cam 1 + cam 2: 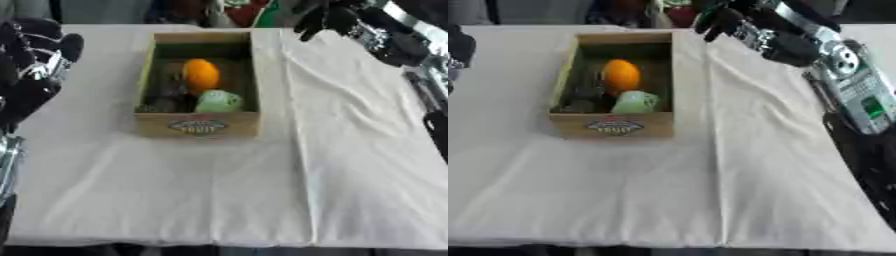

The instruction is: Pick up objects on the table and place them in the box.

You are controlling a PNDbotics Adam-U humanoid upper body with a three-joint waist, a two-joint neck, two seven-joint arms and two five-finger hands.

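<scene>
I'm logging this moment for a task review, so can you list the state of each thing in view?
Wooden box with a printed label: upright, open-topped, on the white cloth.
Orange round fruit: inside the box.
Pale green rounded object: inside the box, in front of the orange.
White tablecloth: spread out, creased.
Left hand: open, raised at the left edge.
Right hand: open, holding nothing, beyond the box's far right corner.

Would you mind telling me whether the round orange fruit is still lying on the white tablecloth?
No, the round orange fruit sits inside the wooden box, beside a pale green object.
</scene>
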